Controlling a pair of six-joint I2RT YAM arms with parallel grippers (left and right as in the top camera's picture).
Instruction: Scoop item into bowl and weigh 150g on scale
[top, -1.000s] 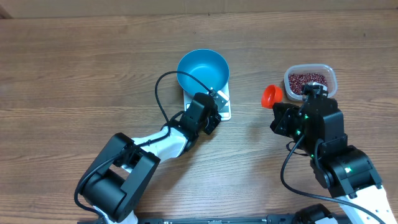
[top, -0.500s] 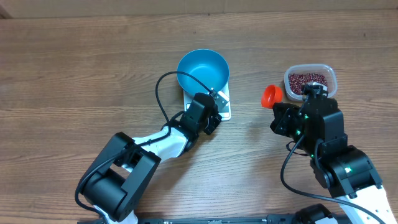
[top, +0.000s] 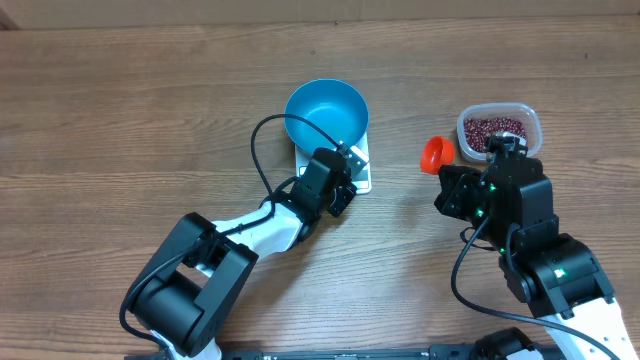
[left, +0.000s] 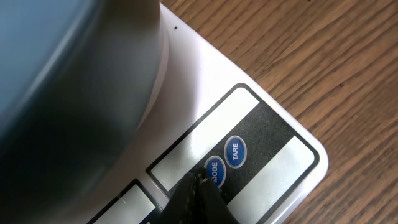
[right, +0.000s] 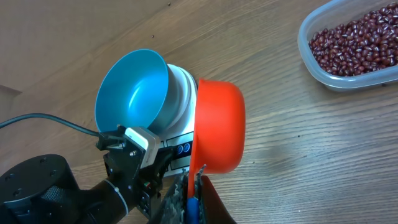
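The blue bowl (top: 326, 110) stands on the white scale (top: 363, 180) and looks empty; the right wrist view shows the bowl (right: 134, 87) from the side. My left gripper (left: 198, 181) is shut with nothing in it. Its tip rests at the edge of the scale's MODE button (left: 214, 169), beside TARE (left: 235, 151). My right gripper (right: 193, 182) is shut on the handle of the red scoop (right: 217, 124), held above the table right of the scale. No beans show in the scoop (top: 435, 153). The dark red beans (top: 495, 129) lie in a clear tub (right: 323, 78).
A black cable (top: 262, 150) loops from the left arm over the table beside the bowl. The clear tub (top: 534, 128) sits at the far right, just behind the right arm. Bare wooden tabletop (top: 120, 120) stretches to the left.
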